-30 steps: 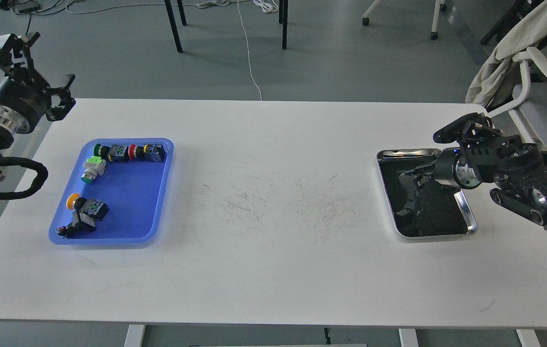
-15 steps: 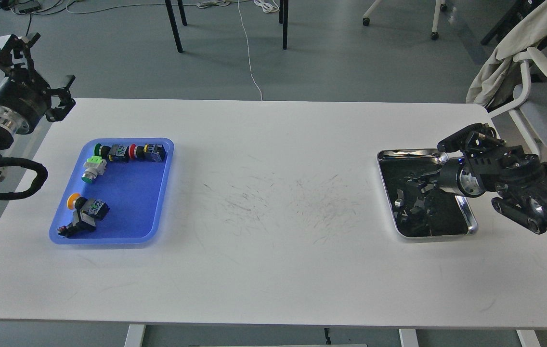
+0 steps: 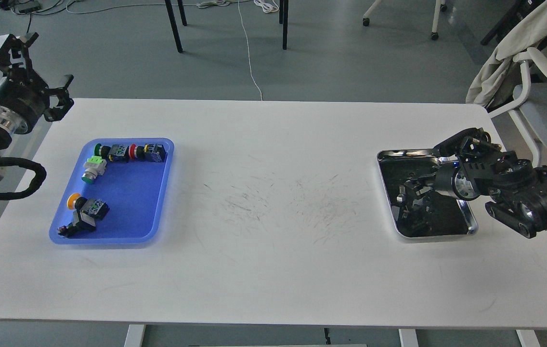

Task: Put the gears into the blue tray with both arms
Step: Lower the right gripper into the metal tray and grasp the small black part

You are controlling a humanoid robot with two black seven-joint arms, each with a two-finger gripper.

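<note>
Gears: not told apart in the head view; only dark, jumbled shapes and reflections inside the steel tray (image 3: 467, 215) at the right of the frame, none picked out as a single toothed wheel.
Blue tray (image 3: 131, 212): left of centre on the white table (image 3: 273, 270), flat, long side running away from the viewer; well apart from the steel tray.
Blue tray contents: push-button switches only; a row along the far rim with a green-capped switch (image 3: 110, 152) beside a red-capped switch (image 3: 146, 152); a green-and-silver switch (image 3: 92, 169) just below the row at the left; a yellow-capped switch (image 3: 85, 207) in the near left part; a small dark red-tipped piece (image 3: 64, 231) at the near left corner.
Left gripper (image 3: 37, 62): upper left of the frame, raised beyond the table's far left corner, clear of the blue tray; fingers spread wide apart, nothing between them.
Right gripper (image 3: 410, 195): right of the frame, reaching in from the right edge, lowered into the steel tray; black fingers against the dark, mirror-like inside, so cannot tell how far apart they stand or whether anything is held.
Steel tray: shiny rim, dark inside, near the table's right end.
Table: white top with fine dark scratch marks (image 3: 283, 202) across the middle, between the two trays.
Background: grey floor, a white cable (image 3: 249, 53) trailing toward the table's far edge, a chair with pale cloth (image 3: 504, 53) at the upper right.
</note>
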